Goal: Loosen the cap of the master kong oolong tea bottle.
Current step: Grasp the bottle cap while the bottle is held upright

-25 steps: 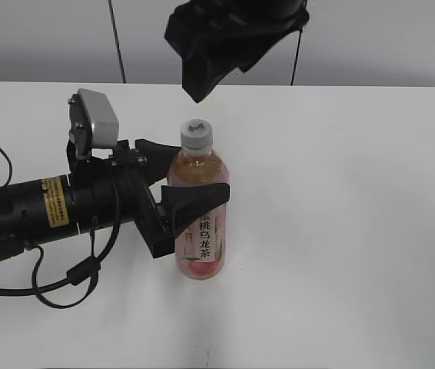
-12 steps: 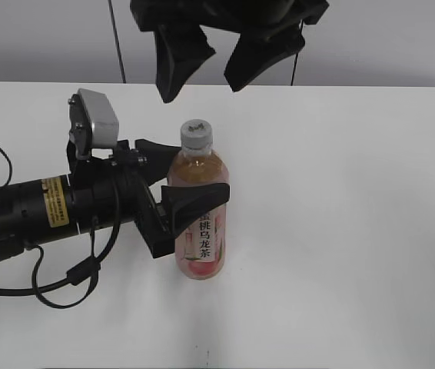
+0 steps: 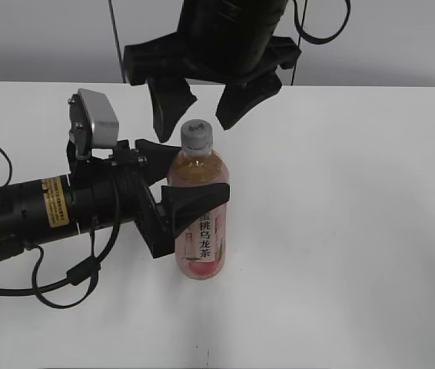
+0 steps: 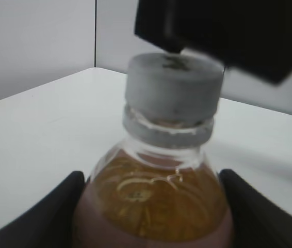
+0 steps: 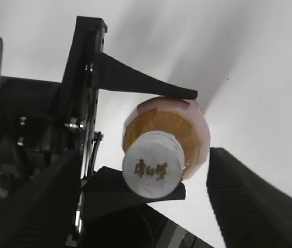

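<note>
Bottle: the master kong oolong tea bottle (image 3: 200, 211) stood upright on the white table (image 3: 356, 231), slightly left of centre and toward the near side, label facing me.

Left hold: my left gripper (image 3: 183, 175) came in from the left and was clamped on the bottle's body, one finger on the near side across the label top, the other on the far side by the shoulder. The left wrist view showed both fingers pressed against the amber shoulder.

Cap: the cap (image 3: 197, 134) sat on the neck, apparently fully seated, not yet gripped.

Right tool: my right gripper (image 3: 202, 104) hung over the cap with jaws spread wide, one finger left of the cap and one to the right and farther back, tips about level with the cap top, neither touching it.

Alignment: in the right wrist view the cap (image 5: 153, 170) lay between the two fingers but nearer the lower edge, so I judged it was not quite centred.

Doing it well: I would centre first, lower until the pads spanned the ribbed side, close firmly, then twist the wrist while the left hold resisted.

Risk: a shallow or off-centre bite could slip, or tilt the bottle.
</note>
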